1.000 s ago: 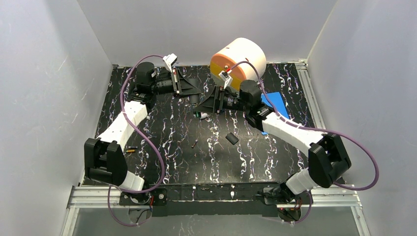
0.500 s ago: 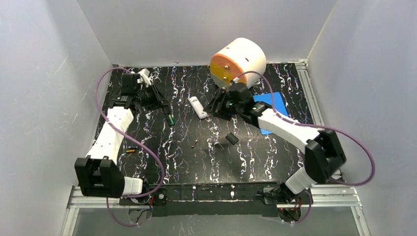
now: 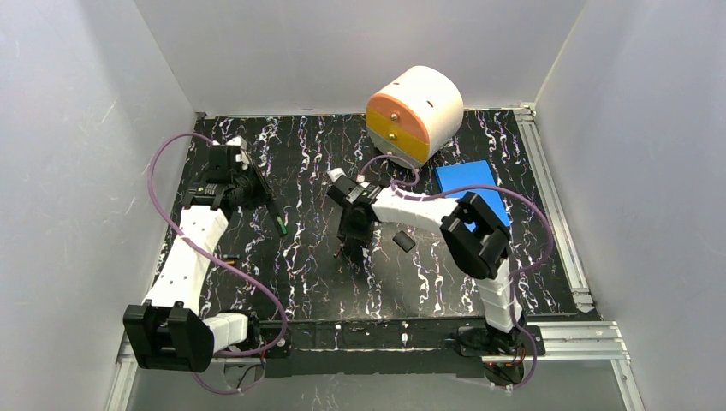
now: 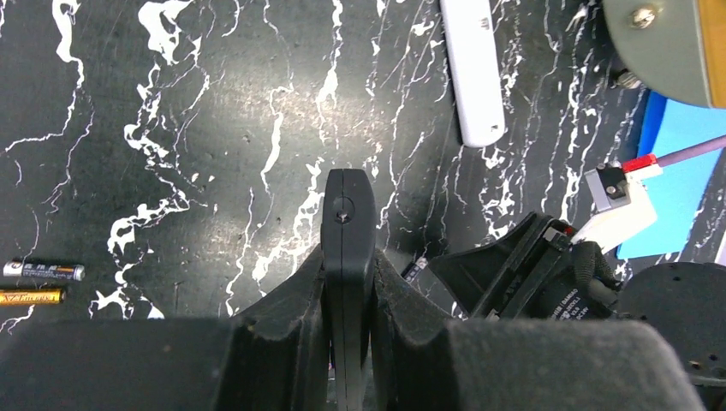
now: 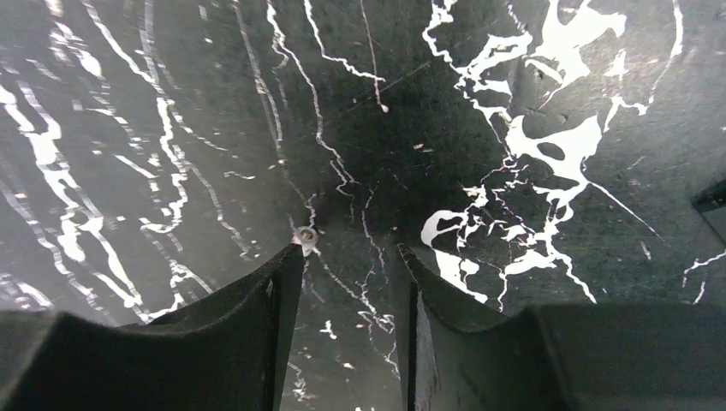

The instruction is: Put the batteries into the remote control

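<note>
Change: right pincer has swung from the remote down to a loose battery on the desk, jaws parted, empty; left pincer stays clenched on a green-tipped slim black object. Loading apparently still ahead.

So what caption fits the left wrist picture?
Left gripper shut on a slim black object; white remote ahead, two batteries lying nearby.

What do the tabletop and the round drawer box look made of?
Tabletop: black sheet with white marble-like veining, semi-gloss; it shows soft glare in the left wrist view, probably printed vinyl or laminate.
Round drawer box: smooth matte white shell with orange and yellow drawer fronts, likely plastic, possibly painted wood.
</note>
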`<state>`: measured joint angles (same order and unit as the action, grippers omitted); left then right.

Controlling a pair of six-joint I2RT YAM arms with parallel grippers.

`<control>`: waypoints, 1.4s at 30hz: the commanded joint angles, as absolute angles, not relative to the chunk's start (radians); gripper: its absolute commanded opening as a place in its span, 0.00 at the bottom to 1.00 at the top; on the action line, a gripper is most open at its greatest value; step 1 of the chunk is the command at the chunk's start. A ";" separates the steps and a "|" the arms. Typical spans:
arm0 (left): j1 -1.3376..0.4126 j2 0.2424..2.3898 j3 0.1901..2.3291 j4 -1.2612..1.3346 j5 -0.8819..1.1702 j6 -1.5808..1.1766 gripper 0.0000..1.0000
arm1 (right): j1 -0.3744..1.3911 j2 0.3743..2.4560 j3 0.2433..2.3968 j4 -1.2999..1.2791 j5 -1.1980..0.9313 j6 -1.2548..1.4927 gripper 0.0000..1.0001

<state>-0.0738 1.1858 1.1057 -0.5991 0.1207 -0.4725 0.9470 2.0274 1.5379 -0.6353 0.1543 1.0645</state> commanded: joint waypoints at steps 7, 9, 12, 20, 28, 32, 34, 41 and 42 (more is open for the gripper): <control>-0.064 1.170 1.056 -0.584 0.119 -0.468 0.00 | 0.985 2.121 1.687 -0.768 0.204 1.098 0.50; -0.062 1.173 1.053 -0.582 0.123 -0.464 0.00 | 0.987 2.124 1.690 -0.763 0.205 1.111 0.50; -0.058 1.177 1.052 -0.580 0.122 -0.462 0.00 | 0.993 2.142 1.704 -0.762 0.191 1.119 0.49; -0.057 1.199 1.055 -0.578 0.138 -0.466 0.00 | 1.009 2.191 1.749 -0.802 0.152 1.161 0.40; -0.057 1.206 1.047 -0.576 0.143 -0.472 0.00 | 1.018 2.248 1.794 -0.868 0.146 1.166 0.26; -0.057 1.208 1.051 -0.575 0.144 -0.472 0.00 | 1.027 2.310 1.885 -0.965 0.187 1.119 0.24; -0.058 1.210 1.051 -0.574 0.141 -0.473 0.00 | 1.030 2.333 1.914 -0.990 0.215 1.089 0.21; -0.057 1.219 1.051 -0.572 0.160 -0.473 0.00 | 1.034 2.361 1.976 -0.988 0.308 0.924 0.22; -0.058 1.221 1.050 -0.571 0.161 -0.476 0.00 | 1.035 2.361 1.983 -0.999 0.324 0.908 0.17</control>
